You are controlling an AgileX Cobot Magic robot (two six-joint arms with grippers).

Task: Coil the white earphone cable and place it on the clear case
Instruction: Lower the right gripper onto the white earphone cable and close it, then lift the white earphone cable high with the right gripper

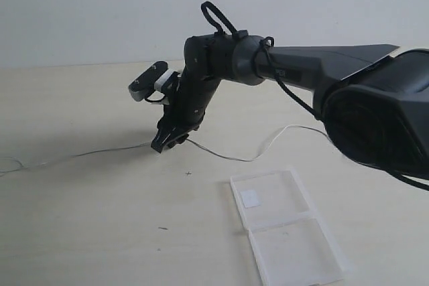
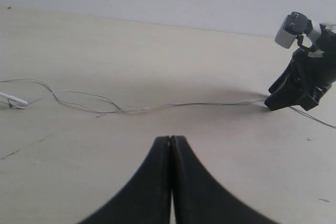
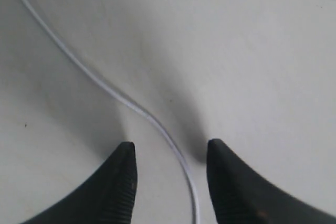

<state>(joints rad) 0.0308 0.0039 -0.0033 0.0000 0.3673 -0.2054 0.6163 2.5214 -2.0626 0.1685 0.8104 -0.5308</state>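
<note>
Right jaws: we saw them parted, tips down at the table (image 1: 94,205), gripping nothing.
Cable against the right jaws: the white earphone cable (image 3: 107,88) ran through the gap between them, nearer neither tip; we could not tell whether it touched either.
Left jaws: we found them pressed together and empty, with the cable (image 2: 157,106) lying crosswise ahead of them, well apart.
Cable's long axis: in the exterior view it lay stretched left to right on the table (image 1: 228,157), uncoiled, with shallow bends.
Cable's ends: leftward it reached a small white end piece (image 2: 13,99); rightward it passed behind the right arm (image 1: 322,65).
Clear case: it lay open and flat (image 1: 295,249), near the cable but apart, a white sticker (image 1: 250,197) in its farther half.
</note>
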